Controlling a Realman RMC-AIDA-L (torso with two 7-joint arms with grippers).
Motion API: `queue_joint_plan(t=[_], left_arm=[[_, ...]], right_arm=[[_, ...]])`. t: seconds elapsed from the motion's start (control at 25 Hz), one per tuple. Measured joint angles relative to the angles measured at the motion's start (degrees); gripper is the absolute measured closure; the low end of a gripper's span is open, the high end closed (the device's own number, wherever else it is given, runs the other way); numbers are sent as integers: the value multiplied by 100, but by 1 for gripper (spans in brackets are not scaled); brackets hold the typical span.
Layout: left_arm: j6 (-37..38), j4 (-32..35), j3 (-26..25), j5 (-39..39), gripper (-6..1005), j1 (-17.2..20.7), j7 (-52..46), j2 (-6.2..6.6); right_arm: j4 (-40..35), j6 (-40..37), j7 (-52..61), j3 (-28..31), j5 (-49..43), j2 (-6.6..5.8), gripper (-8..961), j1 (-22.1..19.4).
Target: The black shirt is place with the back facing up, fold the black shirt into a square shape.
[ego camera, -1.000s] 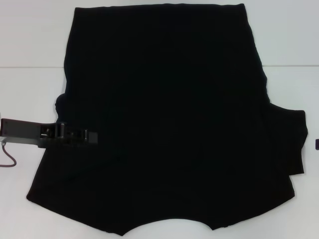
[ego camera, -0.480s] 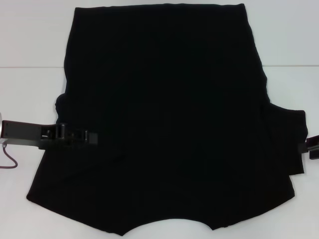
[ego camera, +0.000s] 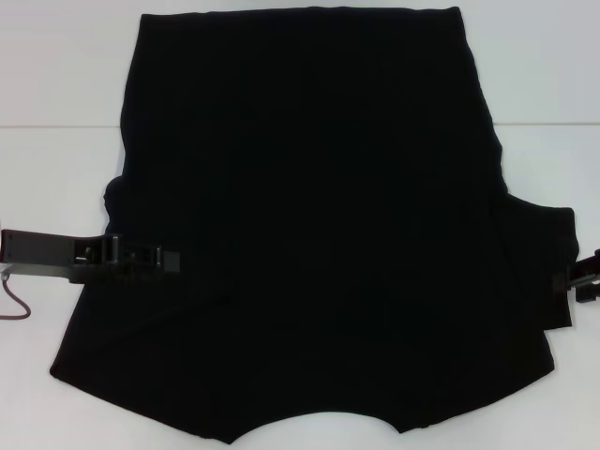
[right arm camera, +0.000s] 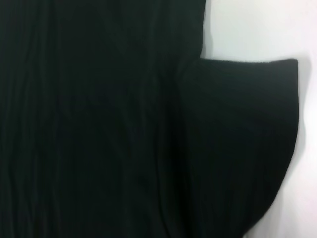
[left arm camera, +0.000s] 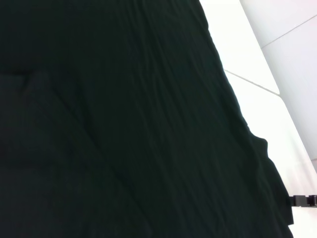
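Note:
The black shirt (ego camera: 309,216) lies spread flat on the white table (ego camera: 56,75), plain side up, and fills most of the head view. Its right sleeve (ego camera: 544,262) sticks out sideways; on the left only a small bulge of cloth shows at the edge. My left gripper (ego camera: 172,256) reaches in from the left and hovers well above the shirt's left side. My right gripper (ego camera: 583,279) pokes in at the right edge, just beside the right sleeve's cuff. The right wrist view shows that sleeve (right arm camera: 247,144) close up. The left wrist view shows the shirt (left arm camera: 124,124) and, far off, the right gripper (left arm camera: 302,200).
A seam line (ego camera: 47,127) crosses the white table behind the shirt. A thin reddish cable (ego camera: 17,298) hangs under the left arm at the left edge. Bare table shows to the left and right of the shirt.
The right gripper has come in from beyond the right edge and now sits next to the right sleeve. The left gripper has barely shifted.

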Motion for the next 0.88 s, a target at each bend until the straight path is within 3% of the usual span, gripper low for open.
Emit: queue_joint_plan(t=[0.4,0.64,0.76,0.88], left_arm=[[-70,-77,0,0,617,-31,0,-3],[-70,-79,0,-27,618,-18,0,-3],[-70,-79,0,-69,618,2,0,-3],[-59,-79,-33,-75,618,12,0,-3]], right_arm=[[7,229,14,-299,-9,160,489,132],[15,264,64,-424,-10,188,691,177],[6,264,72,-430,-12,183,891,152],[-58,261,44,-428,-17,170,903,108]])
